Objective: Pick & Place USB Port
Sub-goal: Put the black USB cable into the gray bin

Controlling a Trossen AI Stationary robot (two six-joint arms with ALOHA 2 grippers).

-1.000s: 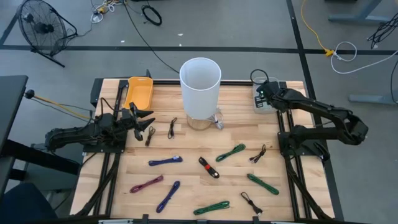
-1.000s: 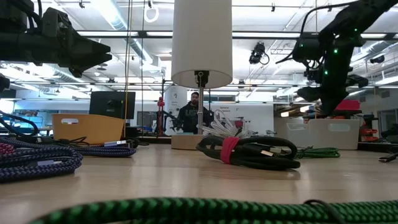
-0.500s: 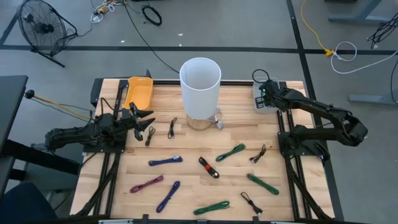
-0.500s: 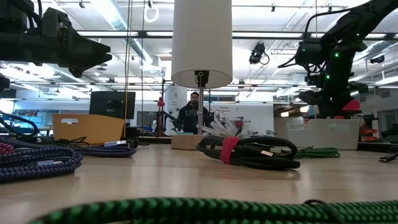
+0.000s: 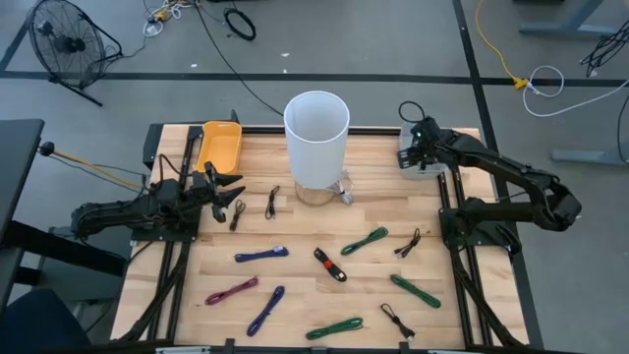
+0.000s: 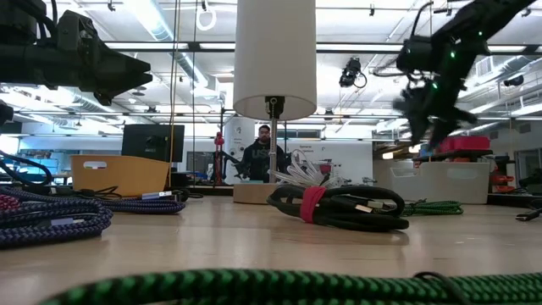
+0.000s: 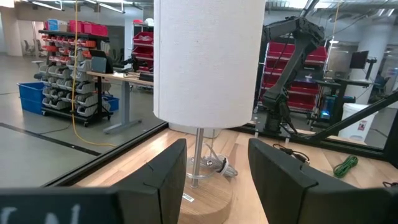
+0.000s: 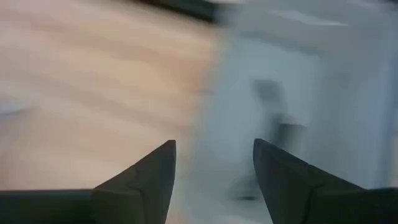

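We see the right pincer [image 5: 417, 138] above the pale translucent bin [image 5: 417, 162] at the far right corner of the wooden tabletop [image 5: 295, 246], its fingers spread with nothing between them. The nearest cable, a thin black coiled cable [image 5: 409, 244], lies well apart from it toward the near edge, its long axis slanting. We judge the right arm nearer to it. The left pincer [image 5: 228, 193] waits by the left edge, spread open, beside the white lamp shade [image 5: 316, 138] and near a short black cable [image 5: 272, 203].

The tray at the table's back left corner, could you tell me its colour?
Yellow-orange tray, clearest in the high view.
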